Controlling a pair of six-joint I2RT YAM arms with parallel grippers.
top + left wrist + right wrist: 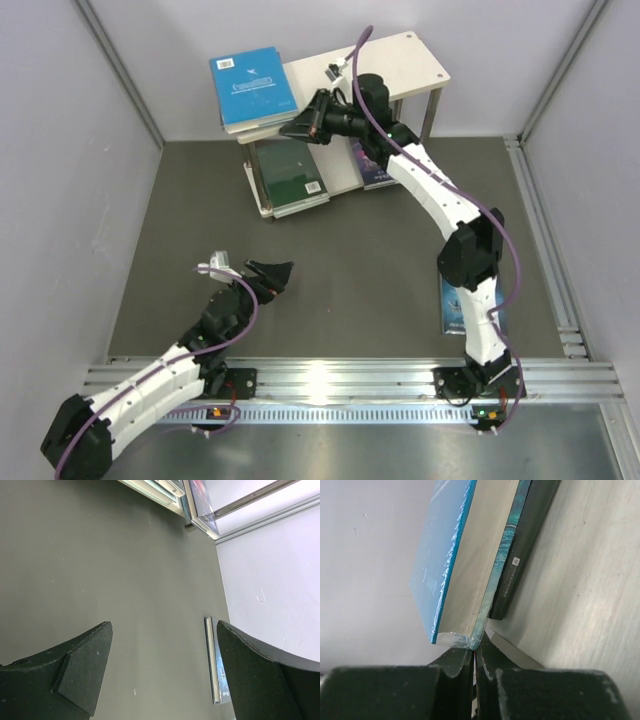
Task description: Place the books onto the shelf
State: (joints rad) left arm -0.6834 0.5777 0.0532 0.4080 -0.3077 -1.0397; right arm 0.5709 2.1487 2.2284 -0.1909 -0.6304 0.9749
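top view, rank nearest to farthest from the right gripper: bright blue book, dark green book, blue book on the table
1. bright blue book, on top of the shelf, at the right gripper
2. dark green book, lower tier, just beneath
3. blue book on the table, by the right arm's base

We see a bright blue paperback book (pixel 252 88) with a white barcode label, a dark green paperback book (pixel 290 175), and a dark blue-purple starry paperback book (pixel 370 170). The two-tier wooden shelf (pixel 415 60) is pale whitish, the table (pixel 350 270) dark grey, and the left hand (pixel 270 272) and right hand (pixel 302 126) matte black.
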